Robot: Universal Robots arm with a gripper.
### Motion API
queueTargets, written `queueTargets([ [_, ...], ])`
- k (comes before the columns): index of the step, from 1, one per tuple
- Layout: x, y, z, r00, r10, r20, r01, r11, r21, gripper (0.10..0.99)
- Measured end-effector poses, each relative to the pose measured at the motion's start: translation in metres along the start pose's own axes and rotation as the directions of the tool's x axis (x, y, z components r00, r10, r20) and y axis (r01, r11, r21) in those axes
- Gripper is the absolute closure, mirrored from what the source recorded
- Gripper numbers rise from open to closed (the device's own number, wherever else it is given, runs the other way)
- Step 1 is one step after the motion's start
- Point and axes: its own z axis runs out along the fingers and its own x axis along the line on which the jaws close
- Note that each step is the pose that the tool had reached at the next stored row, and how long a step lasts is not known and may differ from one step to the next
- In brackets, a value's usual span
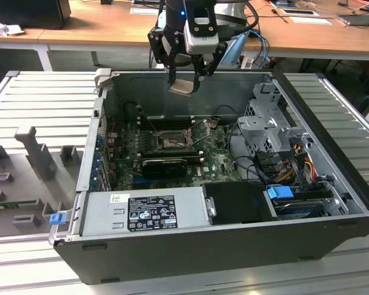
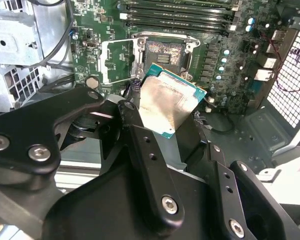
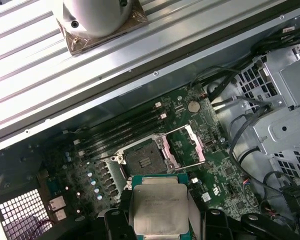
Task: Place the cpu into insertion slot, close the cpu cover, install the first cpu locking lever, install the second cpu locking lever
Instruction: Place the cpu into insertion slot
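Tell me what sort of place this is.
Probably a robotics lab or workshop: an open computer case lies on a ribbed metal bench, wooden desks stand behind, and the gripper holds the cpu above it.

open air above the insertion slot [image 3: 142,160], the swung-open cpu cover [image 3: 197,144] standing just beside it.

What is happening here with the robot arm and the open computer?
The arm's gripper holds the cpu by its edges, above the open computer case. The insertion slot on the green motherboard is empty, and the cpu cover is swung open beside it. The chip is not yet seated.
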Motion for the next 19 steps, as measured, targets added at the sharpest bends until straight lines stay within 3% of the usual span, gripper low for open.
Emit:
queueTargets([
  [19, 0.0, 0.0, 0.0001, 0.996, 0.089, 0.0078, -0.089, 0.9961, -0.002, 0.557],
])
